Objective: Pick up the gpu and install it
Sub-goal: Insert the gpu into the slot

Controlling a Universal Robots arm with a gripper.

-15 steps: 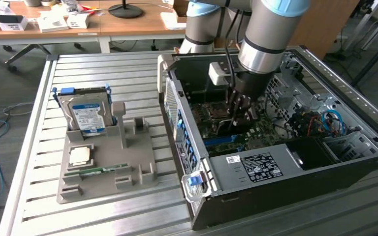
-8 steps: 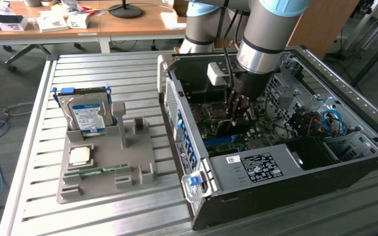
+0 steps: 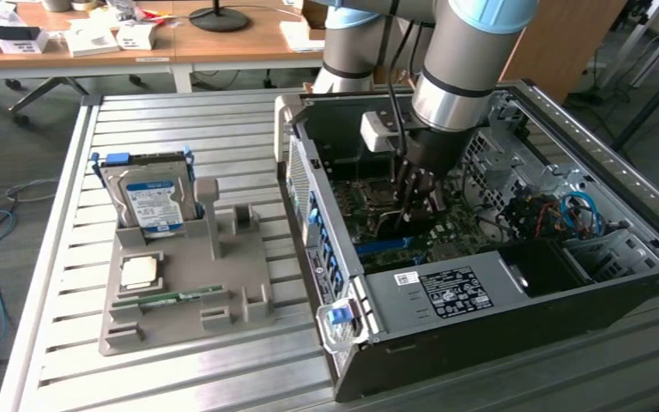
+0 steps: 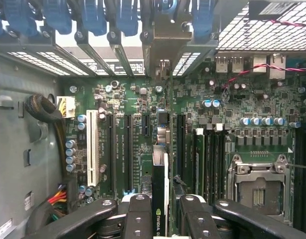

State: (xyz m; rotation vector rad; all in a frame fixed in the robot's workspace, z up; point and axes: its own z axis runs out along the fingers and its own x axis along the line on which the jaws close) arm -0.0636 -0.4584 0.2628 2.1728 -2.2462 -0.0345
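Observation:
My gripper (image 4: pixel 161 215) is shut on the gpu (image 4: pixel 160 174), which the wrist view shows edge-on as a thin card between the black fingers (image 4: pixel 138 214). The card's silver end bracket (image 4: pixel 162 45) lines up with the slot openings in the rear wall of the case. It stands upright over the green motherboard (image 4: pixel 242 99), between the long expansion slots (image 4: pixel 118 149) and the memory slots (image 4: pixel 207 154). I cannot tell whether its edge sits in a slot. In the exterior view the gripper (image 3: pixel 419 206) reaches down into the open computer case (image 3: pixel 479 283).
At the exterior view's left, a grey holder tray (image 3: pixel 226 283) carries a hard drive (image 3: pixel 152 202), a processor chip (image 3: pixel 141 272) and a narrow memory stick (image 3: pixel 169 298). Cables (image 3: pixel 570 215) and drive cages crowd the case. An empty CPU socket (image 4: pixel 259 186) lies beside the memory slots.

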